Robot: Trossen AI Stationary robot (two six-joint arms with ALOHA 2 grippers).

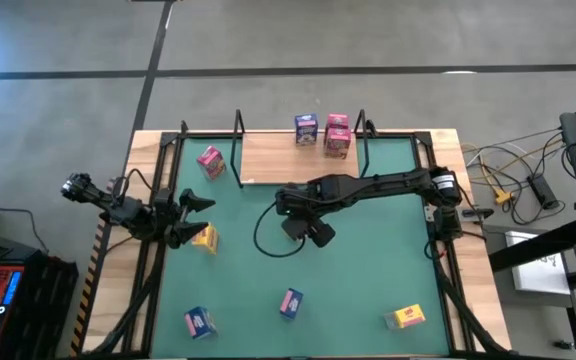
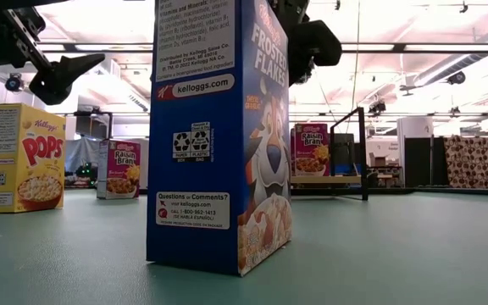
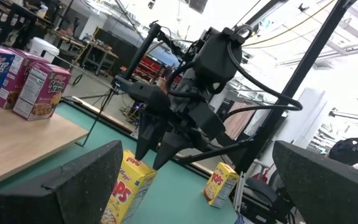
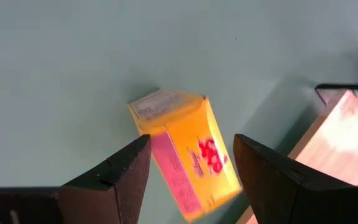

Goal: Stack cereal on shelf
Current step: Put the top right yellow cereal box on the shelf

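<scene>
Two dark fingers of the right claw (image 1: 308, 230) are open above a yellow box (image 4: 188, 149), over the middle of the mat (image 1: 368, 260). The box shows slantwise between them, and it still rests on the mat. The step in hand looks like reaching down to grasp it. To shelve it well after that, lift high enough to clear the board's front edge, stay between the thin black uprights, square the box up before lowering, and let go only once its base sits flat. Thin printed cardboard is light and slick and will dent or twist under a hard pinch, so a moderate grip on the broad faces seems best. The pale wood board is flat, with bare room left of the blue box (image 1: 306, 128) and pink boxes (image 1: 337, 143) at its back right. The left claw (image 1: 196, 218) waits at the mat's left edge, fingers spread wide.
</scene>
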